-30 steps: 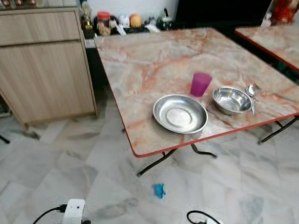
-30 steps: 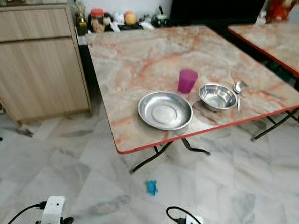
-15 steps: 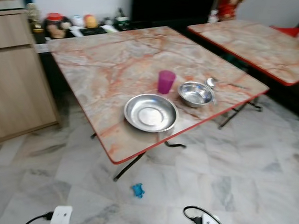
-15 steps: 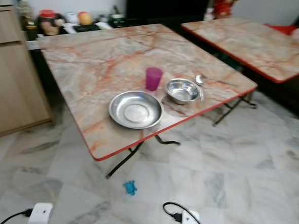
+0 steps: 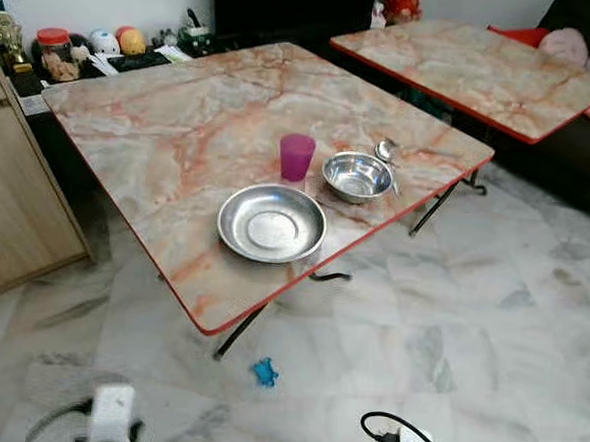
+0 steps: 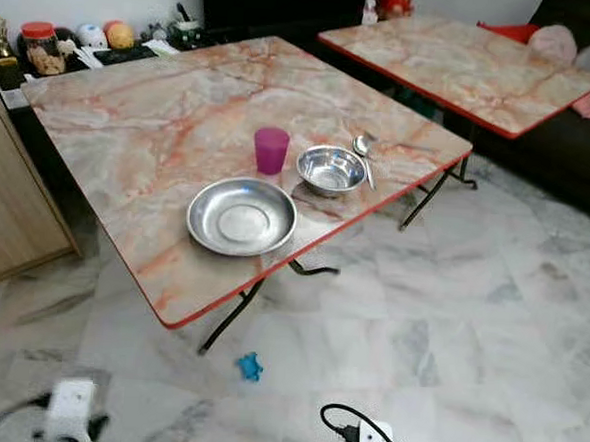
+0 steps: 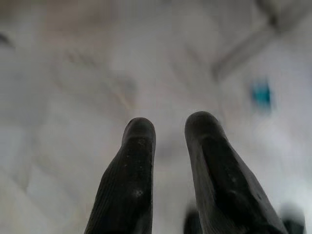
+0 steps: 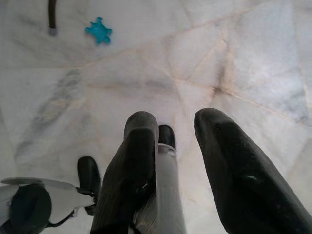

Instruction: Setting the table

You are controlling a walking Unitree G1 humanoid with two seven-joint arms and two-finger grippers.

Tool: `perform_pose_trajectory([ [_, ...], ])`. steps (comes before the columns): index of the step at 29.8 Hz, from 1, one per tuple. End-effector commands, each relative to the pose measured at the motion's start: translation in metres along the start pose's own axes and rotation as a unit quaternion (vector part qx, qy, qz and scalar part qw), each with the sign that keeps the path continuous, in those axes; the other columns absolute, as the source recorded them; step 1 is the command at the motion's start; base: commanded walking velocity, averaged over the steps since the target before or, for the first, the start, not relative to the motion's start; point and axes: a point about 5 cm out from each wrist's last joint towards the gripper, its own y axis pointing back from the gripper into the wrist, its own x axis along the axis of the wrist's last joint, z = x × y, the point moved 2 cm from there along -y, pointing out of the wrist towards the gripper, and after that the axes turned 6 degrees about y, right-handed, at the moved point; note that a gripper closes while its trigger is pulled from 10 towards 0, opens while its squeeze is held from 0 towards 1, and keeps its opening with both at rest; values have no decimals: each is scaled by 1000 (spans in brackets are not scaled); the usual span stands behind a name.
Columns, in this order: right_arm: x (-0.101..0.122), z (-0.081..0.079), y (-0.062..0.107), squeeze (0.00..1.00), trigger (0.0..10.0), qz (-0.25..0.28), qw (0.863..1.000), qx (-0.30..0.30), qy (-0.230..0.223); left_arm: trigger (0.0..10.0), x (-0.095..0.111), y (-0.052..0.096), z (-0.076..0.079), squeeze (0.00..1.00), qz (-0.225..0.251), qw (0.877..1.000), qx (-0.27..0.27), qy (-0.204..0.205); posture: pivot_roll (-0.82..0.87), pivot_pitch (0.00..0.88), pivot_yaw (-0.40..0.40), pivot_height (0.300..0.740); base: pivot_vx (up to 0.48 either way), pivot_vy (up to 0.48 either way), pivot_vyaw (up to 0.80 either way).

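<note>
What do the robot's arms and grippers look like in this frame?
Each gripper has two long, rounded black fingers with a faintly ribbed, matte surface: the left gripper and the right gripper. In the head views the wrist ends are white housings, with a black looped cable running to the right one. The left one is blurred.

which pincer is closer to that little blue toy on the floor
Right, narrowly. The blue toy lies on the floor between the arms; the right pincer hangs just to its right, and the left pincer hangs a little farther off on its left.
</note>
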Motion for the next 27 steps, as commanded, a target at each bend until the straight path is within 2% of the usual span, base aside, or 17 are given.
perform_pose_trajectory([
  [1,0,7,1,0,10000,1,1000,-10,-2,10000,22,-3,0,0,55,998,1,31,127,0,-44,740,0,0,0],
  [2,0,7,1,0,10000,1,1000,-10,-1,10000,35,-4,0,0,86,995,-5,44,130,0,-46,740,0,0,0],
  [3,0,7,1,0,10000,1,1000,-10,-1,10000,35,-4,0,0,86,995,-5,44,130,0,-46,740,0,0,0],
  [4,1,7,1,0,10000,1,1000,-10,1,10000,60,-4,5,0,142,988,-23,58,139,0,-50,740,0,0,0],
  [6,3,4,0,0,10000,3,1000,-7,4,10000,84,-1,15,0,197,978,-46,59,139,0,-50,740,0,0,0],
  [8,6,0,-2,0,10000,6,1000,-5,5,10000,108,4,25,0,252,965,-56,51,135,0,-50,740,0,0,0],
  [10,11,-5,-3,0,10000,9,1000,-4,6,10000,137,14,33,0,319,944,-60,52,133,0,-51,740,0,0,0],
  [11,12,-7,-4,0,10000,10,1000,-3,7,10000,145,18,35,0,337,938,-60,50,133,0,-51,740,0,0,0],
  [12,12,-7,-4,0,10000,10,1000,-3,7,10000,145,18,35,0,337,938,-60,50,133,0,-51,740,0,0,0],
  [13,13,-10,-4,0,10000,10,1000,-2,7,10000,162,26,42,0,371,925,-66,46,136,0,-53,740,0,0,0],
  [14,13,-11,-4,0,10000,10,1000,-2,8,10000,170,31,46,0,386,918,-75,45,136,0,-53,740,0,0,0],
  [16,13,-13,-5,0,10000,10,1000,-1,9,10000,181,38,55,0,404,909,-95,46,135,0,-54,740,0,0,0],
  [19,11,-13,-4,0,10000,8,1000,-2,8,10000,197,56,79,0,421,891,-162,54,133,0,-54,740,0,0,0],
  [22,10,-13,-4,0,10000,6,1000,-3,8,10000,200,65,91,0,422,884,-196,38,133,0,-54,740,0,0,0],
  [23,9,-13,-4,0,10000,5,1000,-4,7,10000,196,77,107,0,411,877,-249,12,135,0,-52,740,0,0,0],
  [24,8,-12,-4,0,10000,5,1000,-5,7,10000,190,83,115,0,397,875,-277,12,135,0,-52,740,0,0,0],
  [27,8,-11,-3,0,10000,6,1000,-7,5,10000,185,83,115,0,385,882,-271,21,138,0,-52,740,0,0,0],
])
